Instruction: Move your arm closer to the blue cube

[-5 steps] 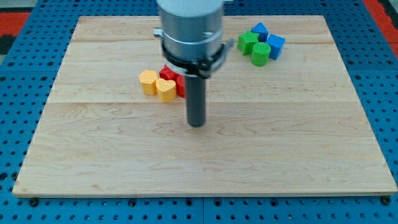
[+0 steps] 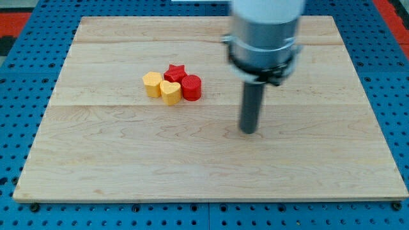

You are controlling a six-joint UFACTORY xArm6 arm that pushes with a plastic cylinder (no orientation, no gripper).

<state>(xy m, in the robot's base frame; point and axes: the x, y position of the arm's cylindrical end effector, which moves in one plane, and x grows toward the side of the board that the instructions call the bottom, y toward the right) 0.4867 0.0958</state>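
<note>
My tip (image 2: 248, 131) rests on the wooden board (image 2: 115, 153), right of the middle. The arm's grey body covers the spot at the view's upper right where the blue and green blocks stood, so the blue cube is hidden. A red star (image 2: 175, 71), a red cylinder (image 2: 191, 87), a yellow heart (image 2: 170, 92) and a yellow hexagon-like block (image 2: 152, 84) sit clustered to the left of my tip, well apart from it.
The board lies on a blue perforated table (image 2: 19, 83). A red surface shows at the view's top left corner (image 2: 16, 9) and top right corner (image 2: 396, 13).
My tip has moved to the view's right, away from the red and yellow cluster. The arm's body now covers the blue and green blocks; the red blocks are uncovered.
</note>
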